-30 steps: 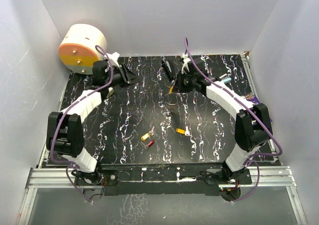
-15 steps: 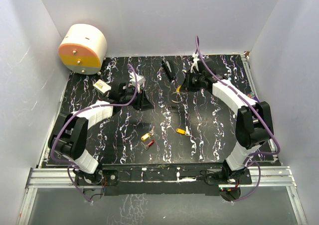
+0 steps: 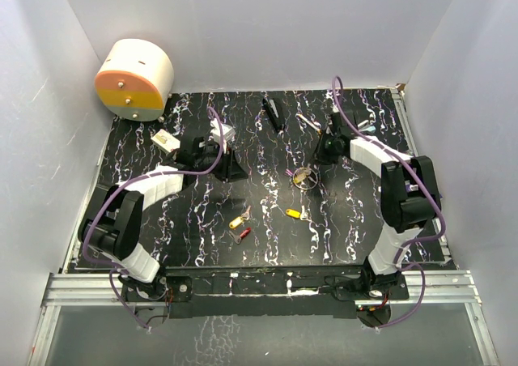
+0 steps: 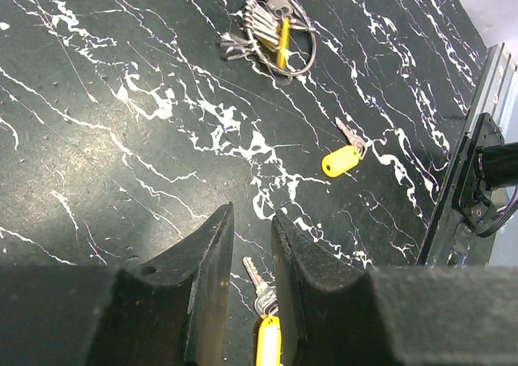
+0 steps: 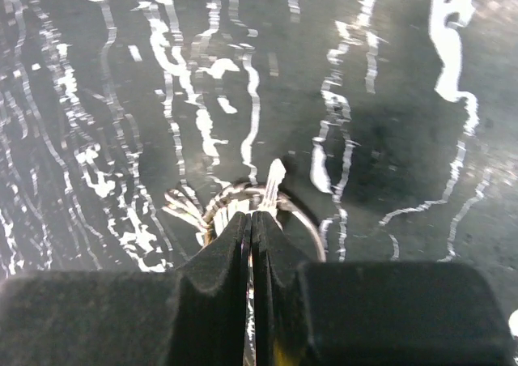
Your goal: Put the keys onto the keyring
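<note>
While right pincer (image 5: 252, 215) clamps keyring (image 5: 229, 197) | left pincer (image 4: 252, 214) ajar above yellow key (image 4: 268, 343)

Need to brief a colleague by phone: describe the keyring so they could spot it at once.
On the black marbled table, look right of centre, beside the right gripper. The keyring is a thin silver ring carrying a fanned bunch of silver keys; the loose keys nearby have yellow or red plastic heads.

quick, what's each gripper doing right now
left gripper: open, narrow gap, holding nothing; a yellow-tagged key lies below it.
right gripper: fingers shut on the keyring.
</note>
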